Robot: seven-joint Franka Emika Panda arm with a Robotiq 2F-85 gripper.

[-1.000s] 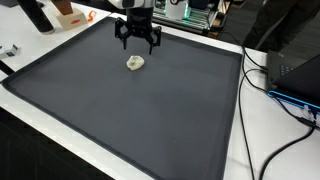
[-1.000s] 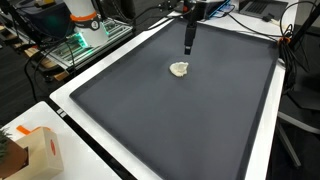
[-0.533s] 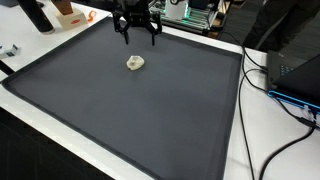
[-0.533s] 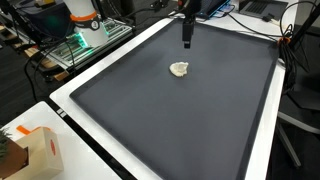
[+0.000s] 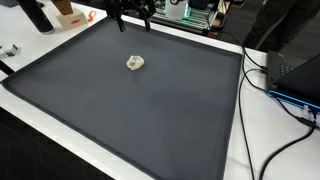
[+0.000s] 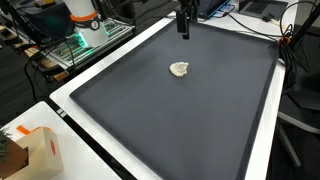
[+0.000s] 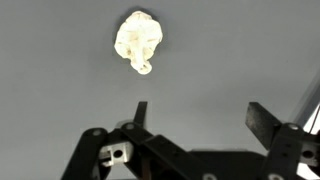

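Note:
A small crumpled off-white lump point(image 5: 135, 62) lies on the dark grey mat point(image 5: 130, 110), toward its far side. It also shows in an exterior view point(image 6: 179, 69) and in the wrist view point(image 7: 138, 40). My gripper point(image 5: 135, 24) hangs high above the mat's far edge, well above and behind the lump, and it also shows in an exterior view point(image 6: 184, 33). In the wrist view the fingers point(image 7: 200, 115) are spread wide with nothing between them. The gripper is open and empty.
The mat lies on a white table point(image 5: 240, 130). Black cables point(image 5: 285, 100) run along one side. An orange and white box point(image 6: 38, 150) sits on a table corner. Equipment and a black device point(image 5: 38, 15) stand behind the far edge.
My gripper has risen straight up and away from the lump, staying open. The lump has not moved.

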